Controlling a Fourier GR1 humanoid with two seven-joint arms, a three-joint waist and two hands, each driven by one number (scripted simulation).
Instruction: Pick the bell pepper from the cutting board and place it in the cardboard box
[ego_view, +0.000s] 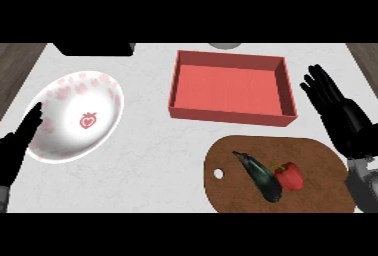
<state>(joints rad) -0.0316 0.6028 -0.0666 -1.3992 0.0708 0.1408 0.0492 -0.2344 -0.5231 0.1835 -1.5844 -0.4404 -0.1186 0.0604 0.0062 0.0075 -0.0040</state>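
Both open, empty: my left robot hand (16, 150), right robot hand (336, 112); grasp pepper (290, 175) from right, avoiding eggplant (258, 176).

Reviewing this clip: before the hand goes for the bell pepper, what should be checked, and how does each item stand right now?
1. Bell pepper lying on the cutting board: ok.
2. Right hand free to grasp: ok; it is open, holds nothing and is beyond the board's right side.
3. Room around the pepper: not ok; an eggplant lies right against its left side.
4. Box ready to receive: ok; it is open-topped, with nothing seen inside.
5. Left hand out of the path: ok; it is open at the left edge by the plate.
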